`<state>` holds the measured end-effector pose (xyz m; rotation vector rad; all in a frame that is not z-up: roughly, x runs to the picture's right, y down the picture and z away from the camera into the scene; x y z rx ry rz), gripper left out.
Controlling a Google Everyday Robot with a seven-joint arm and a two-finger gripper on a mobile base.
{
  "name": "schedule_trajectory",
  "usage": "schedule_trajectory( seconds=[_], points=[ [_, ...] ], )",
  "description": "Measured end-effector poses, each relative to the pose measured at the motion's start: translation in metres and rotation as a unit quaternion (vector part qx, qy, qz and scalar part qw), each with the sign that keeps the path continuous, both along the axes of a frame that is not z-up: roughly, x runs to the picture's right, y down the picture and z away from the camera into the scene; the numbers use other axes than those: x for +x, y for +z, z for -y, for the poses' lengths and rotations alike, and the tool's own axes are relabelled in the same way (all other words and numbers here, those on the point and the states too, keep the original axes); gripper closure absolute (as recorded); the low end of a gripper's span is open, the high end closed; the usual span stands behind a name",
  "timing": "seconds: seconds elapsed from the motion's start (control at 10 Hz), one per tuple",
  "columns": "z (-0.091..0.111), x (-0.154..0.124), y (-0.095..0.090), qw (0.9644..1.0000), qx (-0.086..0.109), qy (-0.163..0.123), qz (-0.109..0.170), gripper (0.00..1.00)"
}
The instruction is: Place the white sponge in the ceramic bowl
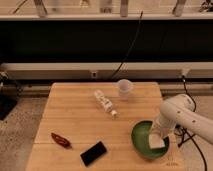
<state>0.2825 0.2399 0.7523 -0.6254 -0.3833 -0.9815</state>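
We see a pale, matt wooden plank surface [75,120]. On it sits a round, glossy dark-green ceramic bowl [140,137], where the smooth white-cased gripper [157,136] is over a small, soft-looking white sponge [159,143]; nearby lies a flat, glossy black phone [94,153].
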Motion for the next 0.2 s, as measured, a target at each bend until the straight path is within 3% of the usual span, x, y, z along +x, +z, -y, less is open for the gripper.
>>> schedule_trajectory(
  seconds=[0.2],
  points=[
    [-0.0017, 0.0025, -0.0001, 1.0, -0.002, -0.002, -0.004, 0.2]
  ],
)
